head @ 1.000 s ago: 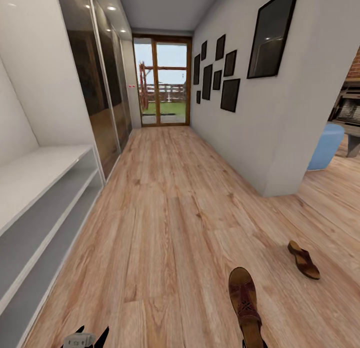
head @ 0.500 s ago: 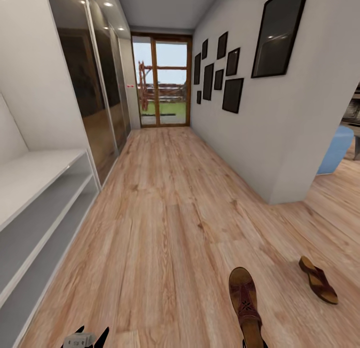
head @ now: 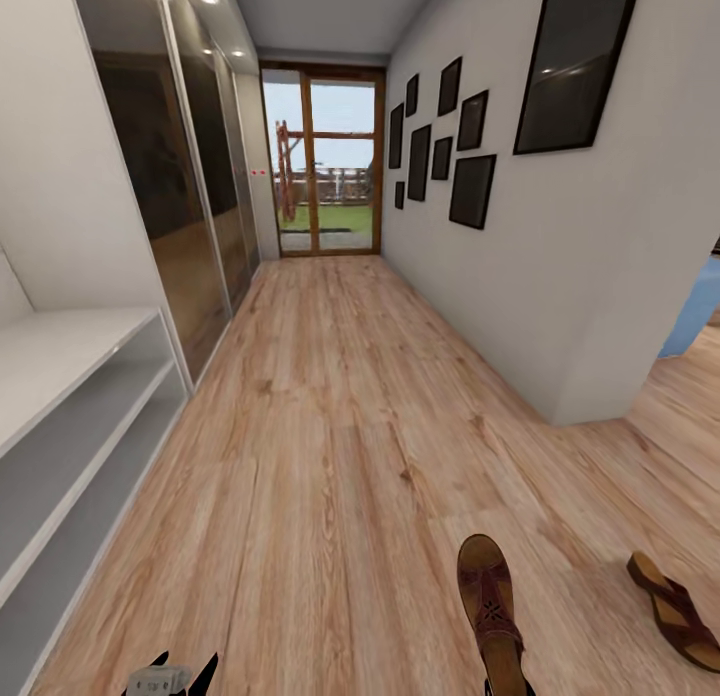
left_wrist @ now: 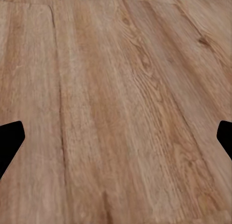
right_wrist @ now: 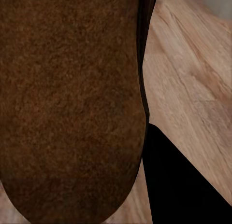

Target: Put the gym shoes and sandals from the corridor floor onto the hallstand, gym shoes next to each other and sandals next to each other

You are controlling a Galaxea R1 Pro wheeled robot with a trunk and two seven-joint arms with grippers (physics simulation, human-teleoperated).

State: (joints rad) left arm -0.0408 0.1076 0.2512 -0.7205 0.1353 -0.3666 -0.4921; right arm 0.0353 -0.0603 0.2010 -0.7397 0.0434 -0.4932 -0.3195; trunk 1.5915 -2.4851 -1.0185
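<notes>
- A brown sandal [head: 491,601] stayed fixed at the lower edge of the head view, its long axis running toward the glazed door [head: 322,166] at the corridor's far end, rounded end forward, the near end cut off by the frame.
- In the right wrist view the sandal's dark brown surface [right_wrist: 67,103] pressed close against the camera beside one black finger [right_wrist: 179,185] of the right gripper; the sandal appeared clamped in it, though the second finger was hidden.
- The second sandal [head: 680,611] lay on the corridor floor [head: 330,426] to the right, angled away, partly cut by the frame; it had slid rightward in the view as the camera moved forward.
- The left gripper [head: 175,676] hung over bare planks, its black fingertips [left_wrist: 9,137] spread wide with nothing between them.
- The pale grey hallstand [head: 70,426] ran along the left wall; the parts of its two open tiers in view held no shoes, and its near end was cut off.
- Dark framed pictures [head: 470,190] lined the right wall; mirrored wardrobe doors [head: 170,196] stood beyond the rack.
</notes>
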